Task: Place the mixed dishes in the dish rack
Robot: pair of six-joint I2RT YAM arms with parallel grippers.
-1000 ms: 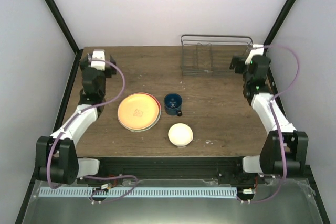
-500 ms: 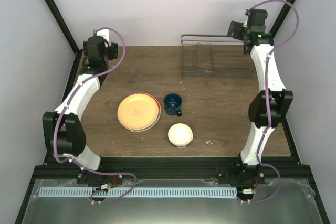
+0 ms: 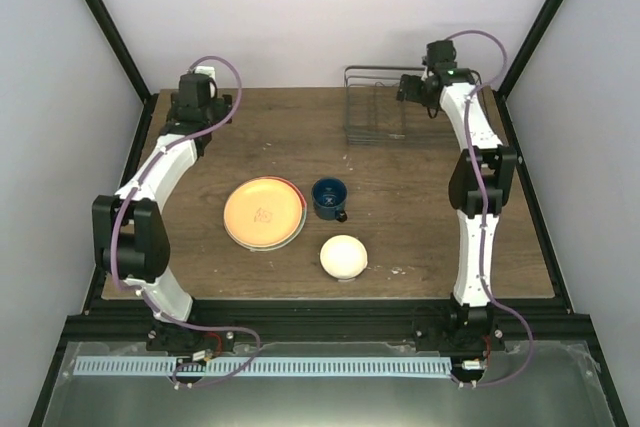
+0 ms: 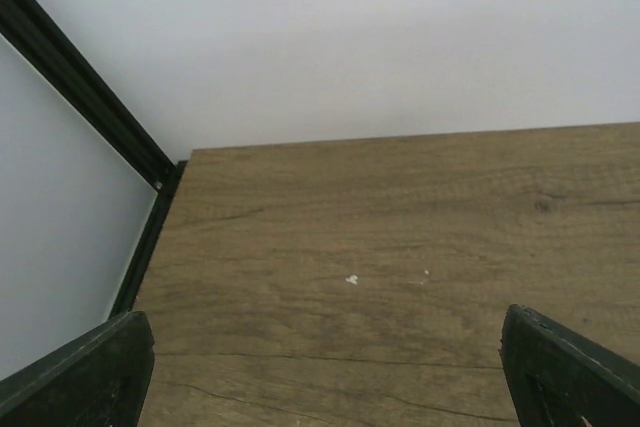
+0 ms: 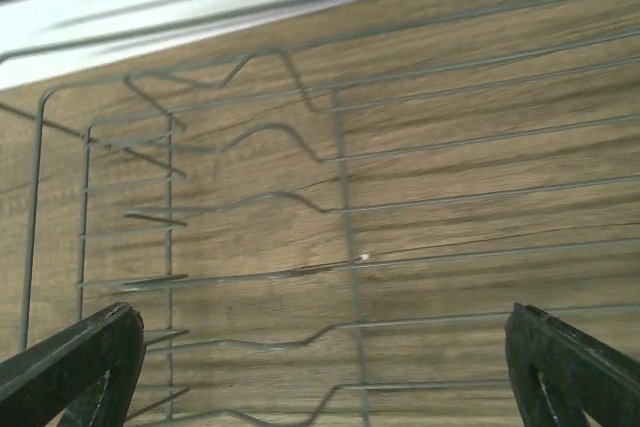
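An orange-yellow plate (image 3: 262, 212) lies on the table on top of a red-and-teal floral plate, of which only the right rim (image 3: 302, 209) shows. A dark blue mug (image 3: 330, 197) stands to its right. A small cream-white bowl (image 3: 343, 256) sits upside down in front of the mug. The grey wire dish rack (image 3: 385, 112) stands at the back right; it also shows in the right wrist view (image 5: 340, 207). My right gripper (image 3: 412, 88) (image 5: 320, 372) is open and empty above the rack. My left gripper (image 3: 194, 95) (image 4: 325, 377) is open and empty over the back left corner.
Black frame posts (image 3: 100, 22) rise at both back corners against white walls. The wooden table's left edge (image 4: 150, 247) lies near my left gripper. Both arms stretch along the table's sides.
Both arms have unfolded and reached to the back of the table. My right gripper swung left over the dish rack. The dishes have not moved.
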